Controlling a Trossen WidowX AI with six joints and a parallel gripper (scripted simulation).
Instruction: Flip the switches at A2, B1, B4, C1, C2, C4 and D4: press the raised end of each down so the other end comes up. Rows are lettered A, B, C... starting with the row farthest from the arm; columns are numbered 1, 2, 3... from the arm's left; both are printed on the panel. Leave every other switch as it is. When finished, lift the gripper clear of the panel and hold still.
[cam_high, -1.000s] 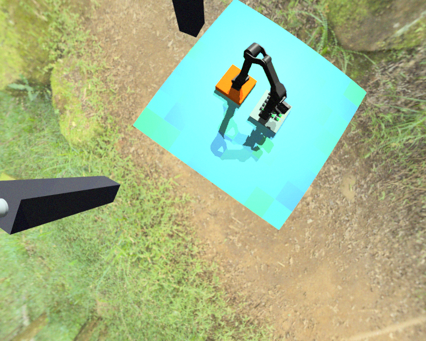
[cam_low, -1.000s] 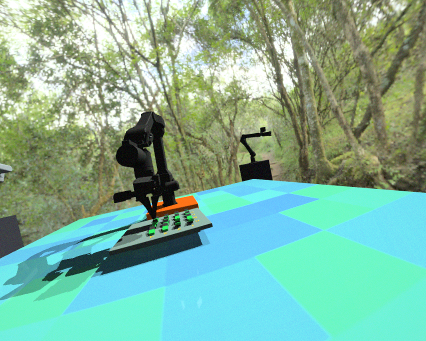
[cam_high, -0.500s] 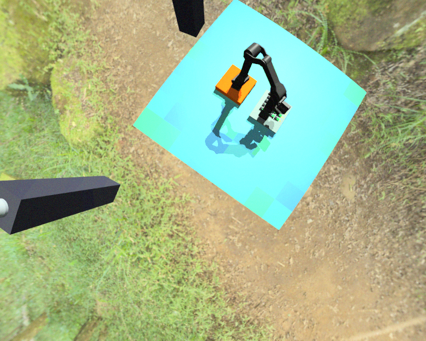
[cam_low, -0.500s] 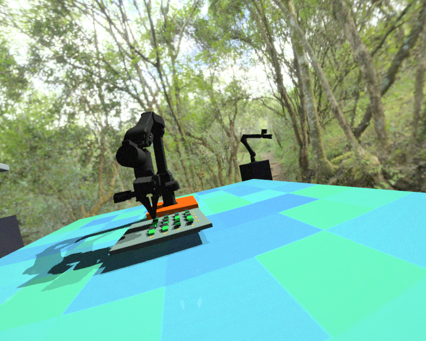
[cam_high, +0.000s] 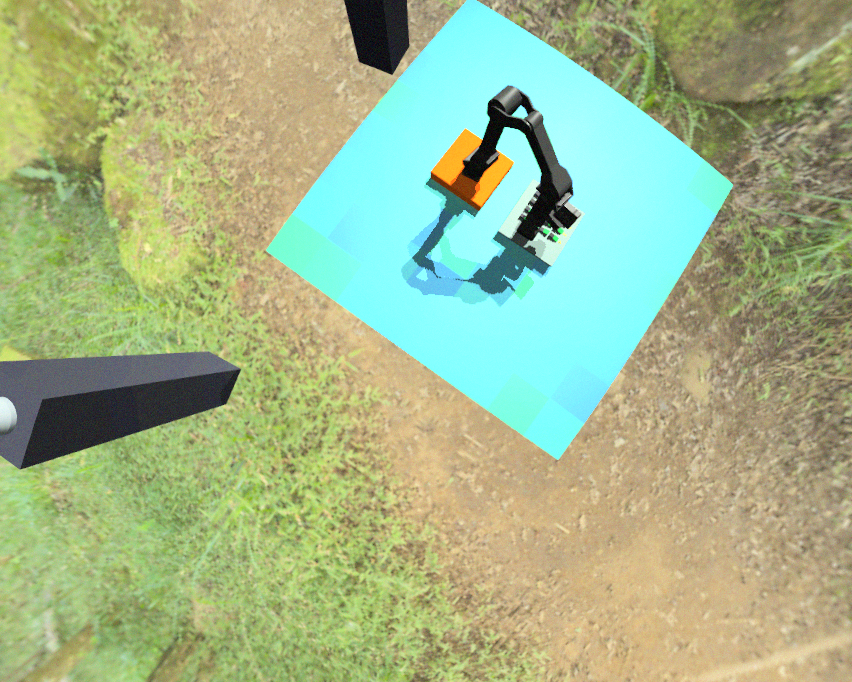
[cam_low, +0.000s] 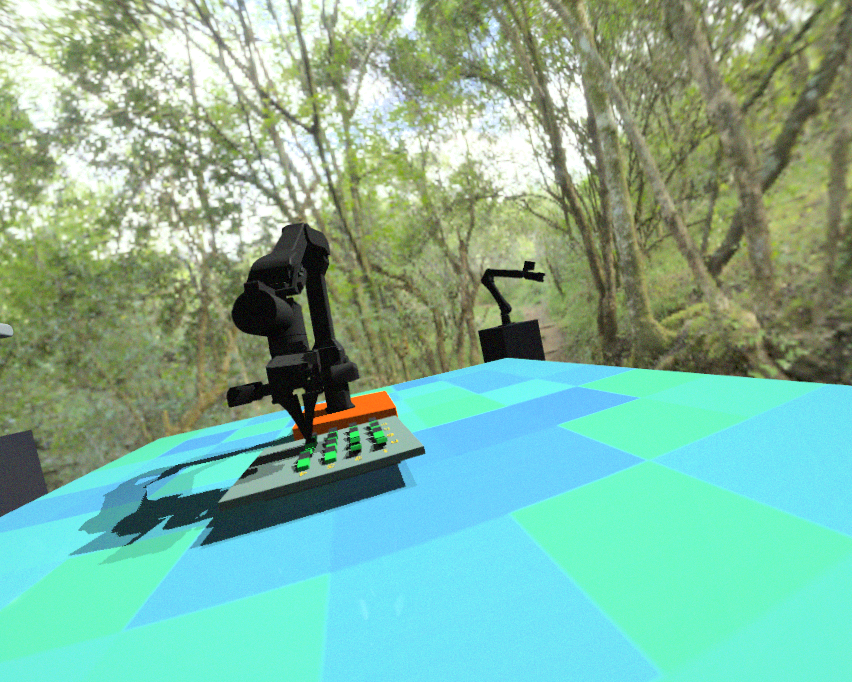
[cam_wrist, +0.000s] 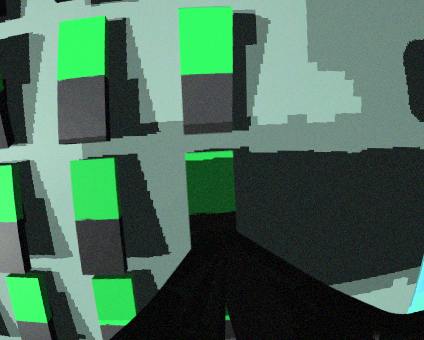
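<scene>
Over the grey switch panel (cam_low: 323, 465), which lies on the blue-green table (cam_low: 568, 497) just beside the orange base (cam_low: 355, 408), the gripper (cam_low: 307, 442), fingers closed on nothing, touches a green-and-grey rocker switch (cam_wrist: 210, 183) in the panel's rightmost column.

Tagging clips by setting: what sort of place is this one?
Looks like an outdoor woodland test spot: trees all around, dirt and grass below, and a blue-green tiled platform carrying the arm and switch panel.

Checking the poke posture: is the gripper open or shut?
Shut: the gripper shows its fingers together as one dark wedge at a green switch.
</scene>
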